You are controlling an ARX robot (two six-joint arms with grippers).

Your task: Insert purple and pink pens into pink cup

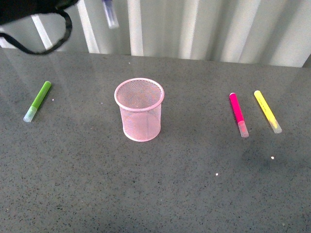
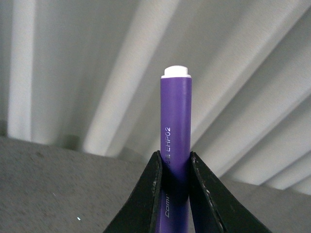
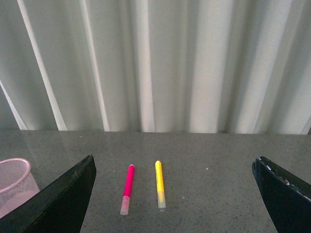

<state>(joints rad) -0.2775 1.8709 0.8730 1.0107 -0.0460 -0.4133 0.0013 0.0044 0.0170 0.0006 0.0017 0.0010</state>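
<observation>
The pink cup (image 1: 139, 109) stands upright on the grey table, and its rim also shows in the right wrist view (image 3: 14, 167). High above it and slightly left, the capped end of the purple pen (image 1: 111, 13) hangs at the top edge of the front view. My left gripper (image 2: 175, 162) is shut on the purple pen (image 2: 175, 121), whose white end cap sticks out beyond the black fingers (image 2: 146, 194). The pink pen (image 1: 238, 114) lies flat to the right of the cup. My right gripper (image 3: 175, 170) is open, well above the table, with the pink pen (image 3: 128, 187) in its view.
A lime-green marker (image 1: 38, 100) lies at the left of the table. A yellow marker (image 1: 267, 111) lies just right of the pink pen, also seen as the yellow marker (image 3: 159, 183) from the right wrist. Pale pleated curtains (image 1: 204, 26) back the table. A black cable (image 1: 48, 41) loops at top left.
</observation>
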